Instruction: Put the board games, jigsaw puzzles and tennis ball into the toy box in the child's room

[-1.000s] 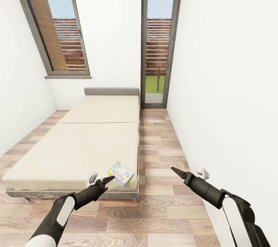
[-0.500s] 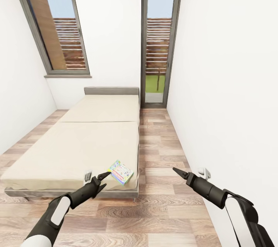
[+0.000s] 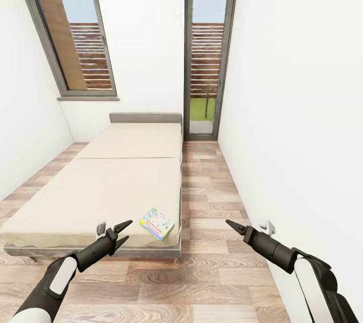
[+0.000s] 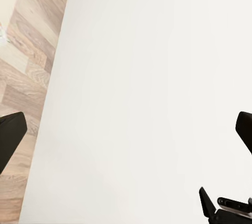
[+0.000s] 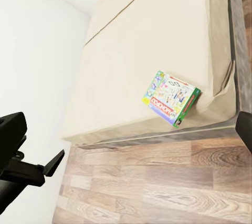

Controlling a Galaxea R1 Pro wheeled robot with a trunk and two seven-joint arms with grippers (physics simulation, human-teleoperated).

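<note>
Low wide bed with plain beige mattress, standing on wood-plank floor. Grey headboard at far end, against white wall under the windows. Mattress split by one seam across, about midway from headboard to foot. One board game lying flat on the mattress, at the foot corner far from the headboard, on the side next to the open floor strip. Turned at an angle to the bed edges, close to the corner. Rest of mattress bare beige.
</note>
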